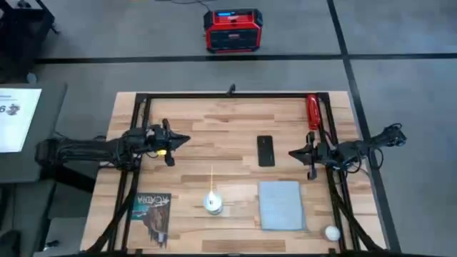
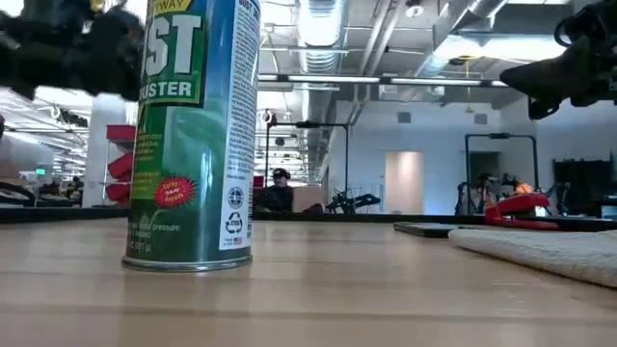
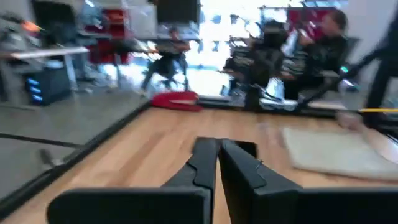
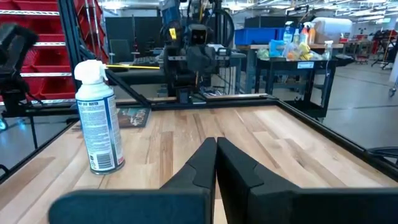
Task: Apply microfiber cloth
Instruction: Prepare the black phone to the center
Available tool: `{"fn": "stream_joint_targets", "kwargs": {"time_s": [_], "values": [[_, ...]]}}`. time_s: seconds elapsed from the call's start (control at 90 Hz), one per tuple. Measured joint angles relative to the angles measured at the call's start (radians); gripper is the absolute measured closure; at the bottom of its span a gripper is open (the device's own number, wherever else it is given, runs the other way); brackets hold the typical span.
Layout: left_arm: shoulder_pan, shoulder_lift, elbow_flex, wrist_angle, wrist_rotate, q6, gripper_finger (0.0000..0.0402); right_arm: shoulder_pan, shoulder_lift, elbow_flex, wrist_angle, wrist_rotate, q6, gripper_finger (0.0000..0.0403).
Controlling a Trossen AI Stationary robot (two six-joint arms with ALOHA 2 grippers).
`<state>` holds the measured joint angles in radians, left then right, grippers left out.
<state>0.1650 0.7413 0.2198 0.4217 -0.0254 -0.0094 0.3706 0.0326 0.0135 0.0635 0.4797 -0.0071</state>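
Wooden planks run across the bench (image 1: 214,135), and on them the microfiber cloth (image 1: 280,205) lies flat near the front edge on my right-hand side, just in front of the black phone (image 1: 265,150). My right fingers (image 1: 291,153) hover above the bench beside that phone — pressed together, holding nothing. My left fingers (image 1: 187,140) wait on the far side, also closed and empty. Between us a duster can (image 1: 213,203) stands upright — well apart from the cloth.

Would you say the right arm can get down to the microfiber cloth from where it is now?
Probably yes: the right gripper, fingers shut, hangs beside the microfiber cloth, which lies flat with nothing on it or between them.
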Motion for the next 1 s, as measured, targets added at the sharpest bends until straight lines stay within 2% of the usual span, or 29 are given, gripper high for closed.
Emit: {"fn": "stream_joint_targets", "kwargs": {"time_s": [0.133, 0.233, 0.4, 0.5, 0.667, 1.0], "values": [[0.005, 0.293, 0.203, -0.062, 0.002, 0.071, 0.0402, 0.0, 0.0, 0.0, 0.0, 0.0, 0.0, 0.0403], [0.014, 0.49, 0.373, -0.127, 0.01, 0.191, 0.0402, 0.0, 0.0, 0.0, 0.0, 0.0, 0.0, 0.0403], [0.033, 0.742, 0.636, -0.272, 0.029, 0.368, 0.0402, 0.0, 0.0, 0.0, 0.0, 0.0, 0.0, 0.0403], [0.046, 0.86, 0.764, -0.331, 0.062, 0.435, 0.0402, 0.0, 0.0, 0.0, 0.0, 0.0, 0.0, 0.0403], [0.059, 1.024, 0.926, -0.335, 0.112, 0.494, 0.0402, 0.0, 0.0, 0.0, 0.0, 0.0, 0.0, 0.0403], [0.037, 1.236, 1.175, -0.437, 0.135, 0.619, 0.0402, 0.0, 0.0, 0.0, 0.0, 0.0, 0.0, 0.0403]]}}
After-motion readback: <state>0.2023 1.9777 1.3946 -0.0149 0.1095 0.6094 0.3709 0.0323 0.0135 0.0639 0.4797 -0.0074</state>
